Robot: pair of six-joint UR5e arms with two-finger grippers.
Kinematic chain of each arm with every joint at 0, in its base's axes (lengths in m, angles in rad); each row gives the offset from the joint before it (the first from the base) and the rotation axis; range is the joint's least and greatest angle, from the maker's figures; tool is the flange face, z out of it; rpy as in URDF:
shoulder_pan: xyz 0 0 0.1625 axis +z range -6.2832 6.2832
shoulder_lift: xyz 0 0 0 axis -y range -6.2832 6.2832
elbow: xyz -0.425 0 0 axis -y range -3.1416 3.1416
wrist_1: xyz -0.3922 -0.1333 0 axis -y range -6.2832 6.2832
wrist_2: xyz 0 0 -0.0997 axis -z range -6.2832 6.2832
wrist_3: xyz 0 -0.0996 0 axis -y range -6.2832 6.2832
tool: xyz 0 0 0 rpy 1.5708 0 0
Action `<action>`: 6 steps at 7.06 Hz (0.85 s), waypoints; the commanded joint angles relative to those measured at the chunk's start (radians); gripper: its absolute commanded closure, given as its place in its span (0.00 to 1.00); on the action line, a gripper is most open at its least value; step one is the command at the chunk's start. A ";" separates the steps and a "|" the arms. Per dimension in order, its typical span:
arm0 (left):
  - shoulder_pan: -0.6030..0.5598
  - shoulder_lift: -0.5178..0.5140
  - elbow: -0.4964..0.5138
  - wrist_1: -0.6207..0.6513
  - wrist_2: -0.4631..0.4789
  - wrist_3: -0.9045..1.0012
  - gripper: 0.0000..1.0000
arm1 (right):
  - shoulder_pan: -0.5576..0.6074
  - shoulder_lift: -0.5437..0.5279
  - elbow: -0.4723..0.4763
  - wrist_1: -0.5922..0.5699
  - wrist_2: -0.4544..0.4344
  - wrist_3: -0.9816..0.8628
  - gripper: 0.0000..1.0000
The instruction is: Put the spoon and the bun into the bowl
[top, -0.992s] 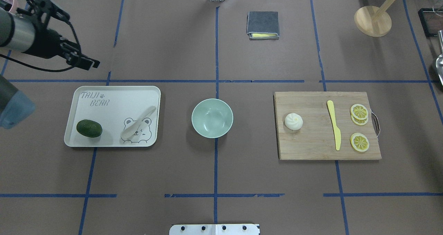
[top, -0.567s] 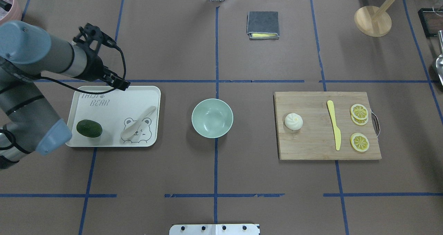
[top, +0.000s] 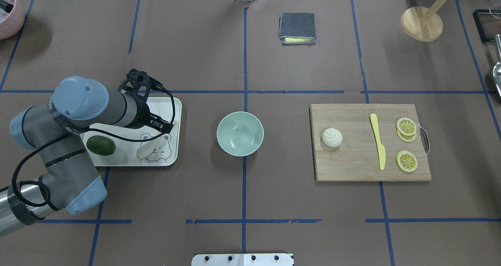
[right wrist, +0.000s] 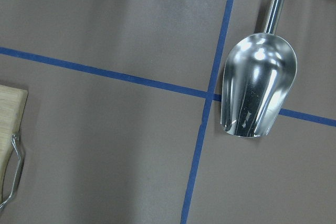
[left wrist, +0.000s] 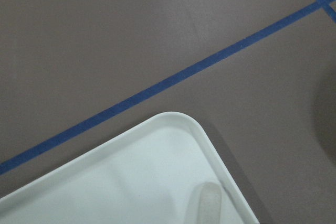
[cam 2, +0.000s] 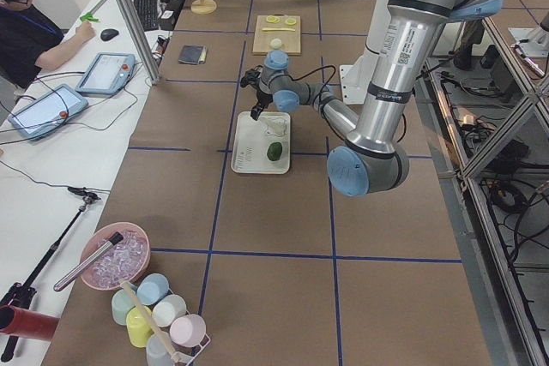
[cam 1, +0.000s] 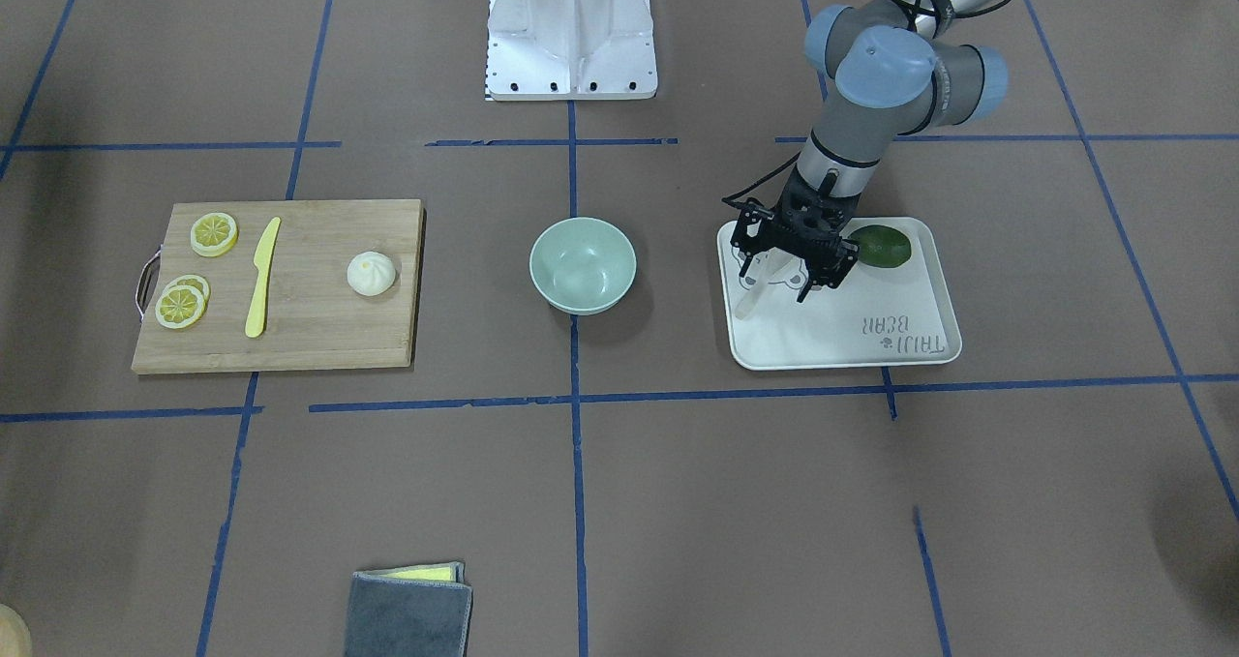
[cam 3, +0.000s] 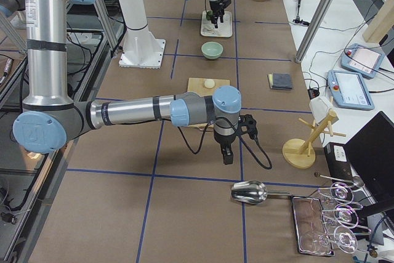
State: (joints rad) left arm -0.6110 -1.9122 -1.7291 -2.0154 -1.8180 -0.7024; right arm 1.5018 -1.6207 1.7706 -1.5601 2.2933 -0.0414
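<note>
The off-white spoon (top: 150,149) lies slanted on the white tray (top: 117,158). Its handle end also shows in the front view (cam 1: 747,301) and the left wrist view (left wrist: 207,203). My left gripper (top: 166,126) hangs just over the spoon's handle, fingers pointing down. In the front view it (cam 1: 786,275) looks open, with the spoon between its fingers. The mint-green bowl (top: 240,133) stands empty at the table's middle. The white bun (top: 332,137) sits on the wooden cutting board (top: 352,164). My right gripper (cam 3: 226,155) shows only in the exterior right view, and it is open.
A dark green fruit (top: 101,145) lies on the tray next to the spoon. A yellow knife (top: 377,140) and lemon slices (top: 406,161) lie on the board. A folded grey cloth (top: 297,28), a wooden stand (top: 421,23) and a metal scoop (right wrist: 258,90) sit further off.
My left arm has swung in from the far left and come down. Its gripper has moved from beyond the tray's far edge to over the spoon's handle. Nothing else has moved.
</note>
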 commanded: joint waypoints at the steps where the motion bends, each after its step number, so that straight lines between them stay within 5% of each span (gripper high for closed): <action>1: 0.019 -0.007 0.031 -0.003 0.003 0.000 0.26 | 0.000 -0.001 0.000 0.000 0.000 0.000 0.00; 2: 0.029 -0.016 0.048 -0.005 0.003 0.000 0.26 | 0.000 -0.001 0.000 0.000 0.000 0.000 0.00; 6: 0.040 -0.018 0.052 -0.005 0.003 0.000 0.56 | 0.000 -0.001 0.000 0.000 0.000 -0.002 0.00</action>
State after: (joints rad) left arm -0.5715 -1.9305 -1.6774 -2.0202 -1.8147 -0.7026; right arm 1.5018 -1.6214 1.7702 -1.5601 2.2933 -0.0429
